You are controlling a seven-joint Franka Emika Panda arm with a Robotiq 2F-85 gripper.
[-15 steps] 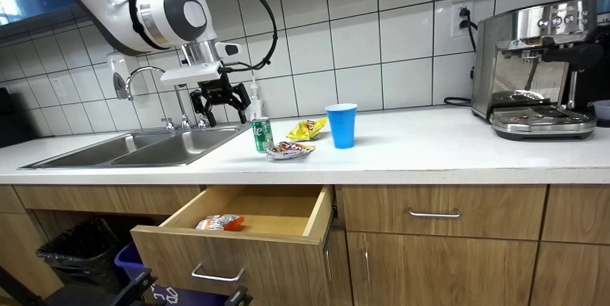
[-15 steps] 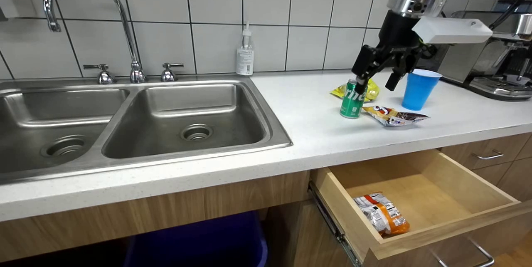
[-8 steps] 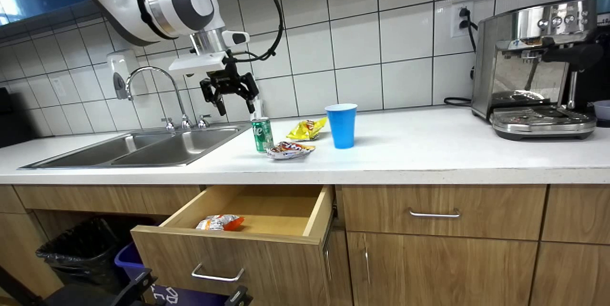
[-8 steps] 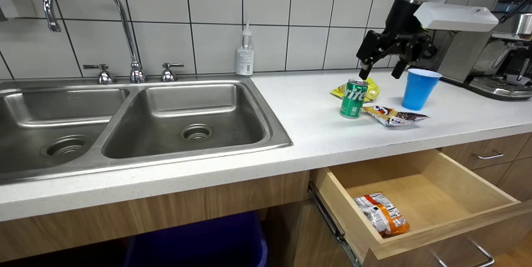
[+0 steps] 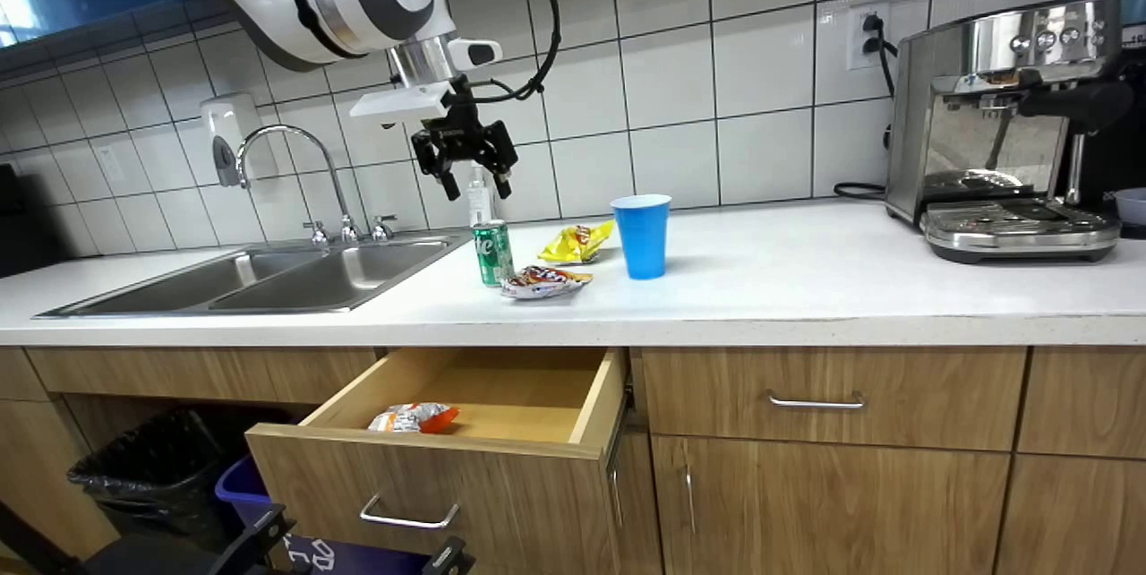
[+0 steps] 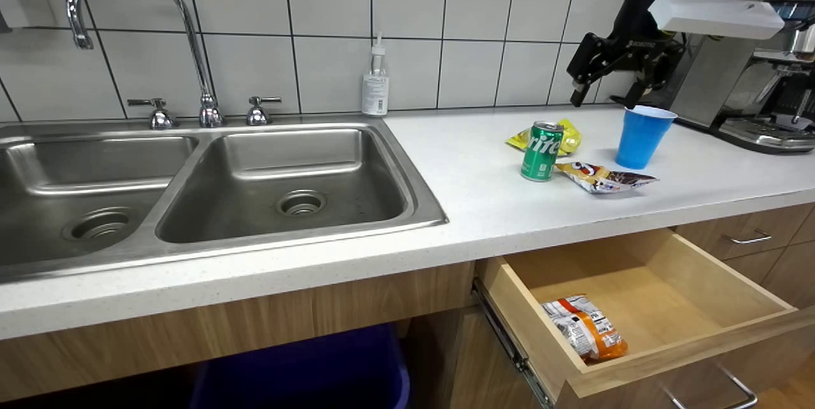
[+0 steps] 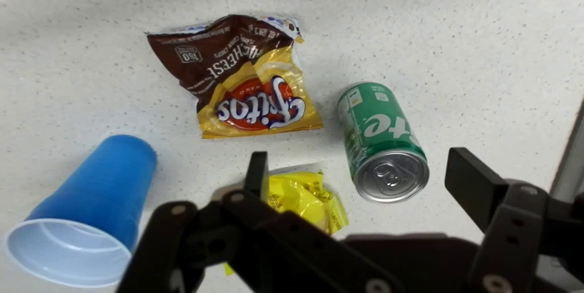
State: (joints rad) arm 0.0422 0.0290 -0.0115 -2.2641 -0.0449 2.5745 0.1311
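White tabletop (image 5: 788, 279), sink (image 6: 178, 186) set into it; sink rim at three o'clock in the wrist view. Drawer (image 6: 675, 288) pulled out, part of it at ten there. Tool (image 5: 477, 190) above the tabletop, fingers (image 7: 474, 188) spread wide, nothing held. Cup (image 7: 100, 192) upright at eight o'clock. Brown bag (image 7: 246, 78) lying between ten and eleven. Yellow bag (image 7: 296, 195) at six, partly hidden by the tool. Orange bag (image 6: 586, 327) in the drawer, toward its eight o'clock in an exterior view. Can (image 7: 378, 133) upright at three, just beside the brown bag, framed between the fingers but below them.
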